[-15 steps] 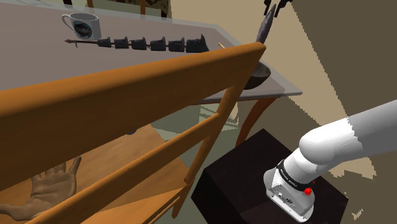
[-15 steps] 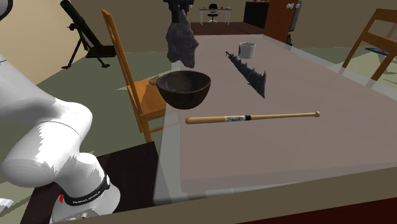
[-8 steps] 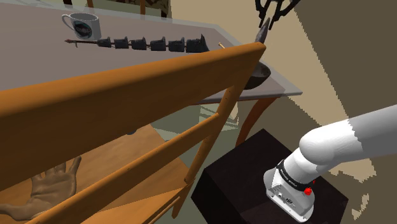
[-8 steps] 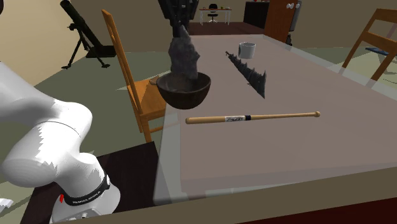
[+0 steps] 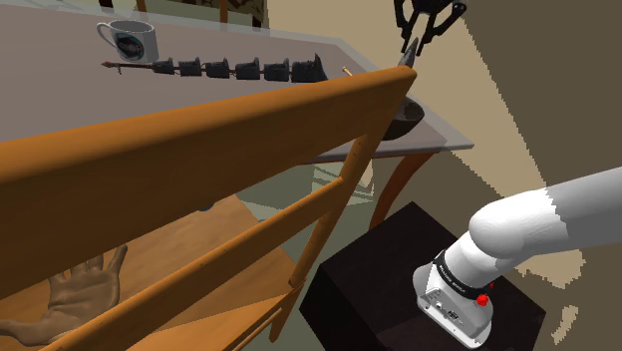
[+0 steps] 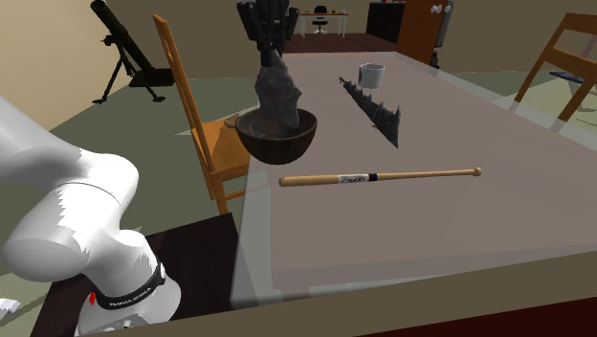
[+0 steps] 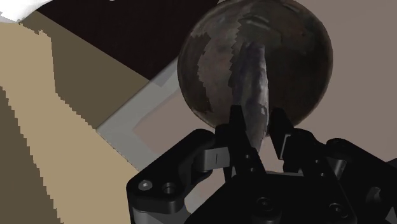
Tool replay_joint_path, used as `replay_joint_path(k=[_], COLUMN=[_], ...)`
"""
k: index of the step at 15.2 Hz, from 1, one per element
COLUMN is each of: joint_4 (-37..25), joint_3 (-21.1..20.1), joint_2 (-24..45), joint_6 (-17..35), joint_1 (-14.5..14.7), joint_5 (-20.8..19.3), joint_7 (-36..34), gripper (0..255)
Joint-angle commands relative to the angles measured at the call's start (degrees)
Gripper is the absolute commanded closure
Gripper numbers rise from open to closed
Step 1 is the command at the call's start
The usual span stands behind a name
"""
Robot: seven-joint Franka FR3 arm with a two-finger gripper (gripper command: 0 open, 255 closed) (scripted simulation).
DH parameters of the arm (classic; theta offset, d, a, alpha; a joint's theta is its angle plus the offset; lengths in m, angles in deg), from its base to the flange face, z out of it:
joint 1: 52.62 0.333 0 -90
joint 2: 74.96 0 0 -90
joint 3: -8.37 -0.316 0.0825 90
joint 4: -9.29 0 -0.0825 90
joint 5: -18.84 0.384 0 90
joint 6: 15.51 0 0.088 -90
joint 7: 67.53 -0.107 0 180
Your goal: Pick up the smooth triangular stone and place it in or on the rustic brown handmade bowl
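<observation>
Black two-finger gripper (image 7: 256,121): fingers parted, flanking top tip of dark grey triangular stone (image 6: 276,91), not clasping it. Stone stands in dark brown round bowl (image 6: 276,146) at tabletop (image 6: 459,220) edge nearest stand. Long axis near-vertical, directly below hand. Judged exit: straight up.

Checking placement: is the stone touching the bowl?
Cannot tell. In the second exterior view the stone dips behind the rim of the bowl, hiding any contact.
</observation>
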Motion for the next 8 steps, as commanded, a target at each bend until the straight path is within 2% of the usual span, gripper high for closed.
replay_joint_path(k=[1,2,3,8], joint_4=[0.01,0.01,0.01,0.01], joint_3=[0.0,0.0,0.0,0.0], joint_2=[-0.01,-0.01,-0.01,-0.02], joint_6=[0.02,0.02,0.02,0.02], joint_1=[0.0,0.0,0.0,0.0], joint_5=[0.0,0.0,0.0,0.0], joint_7=[0.0,0.0,0.0,0.0], gripper=[255,255,0,0])
